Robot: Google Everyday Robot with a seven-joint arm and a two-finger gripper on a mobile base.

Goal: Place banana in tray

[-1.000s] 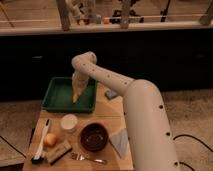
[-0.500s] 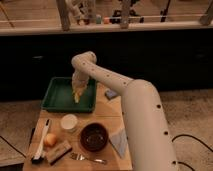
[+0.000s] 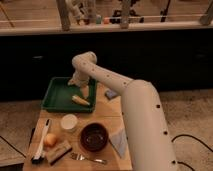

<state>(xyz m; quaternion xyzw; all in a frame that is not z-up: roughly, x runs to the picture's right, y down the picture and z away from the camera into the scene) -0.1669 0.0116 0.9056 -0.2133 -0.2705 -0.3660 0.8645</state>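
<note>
The dark green tray [image 3: 56, 96] sits at the far end of the wooden table. The small pale yellow banana [image 3: 80, 100] lies inside it, near its right front side. My gripper [image 3: 84, 90] hangs over the tray's right part, just above the banana and very close to it. The white arm reaches in from the lower right and hides the table's right edge.
In front of the tray stand a white cup [image 3: 69, 122], a dark brown bowl [image 3: 94, 137], a round orange fruit [image 3: 50, 140], a brush [image 3: 39, 146], a block [image 3: 59, 151], a fork [image 3: 88, 159] and a grey cloth [image 3: 119, 140]. A small blue object [image 3: 111, 94] lies right of the tray.
The banana has gone from hanging at the gripper over the tray to lying on the tray floor. The gripper now sits slightly above it.
</note>
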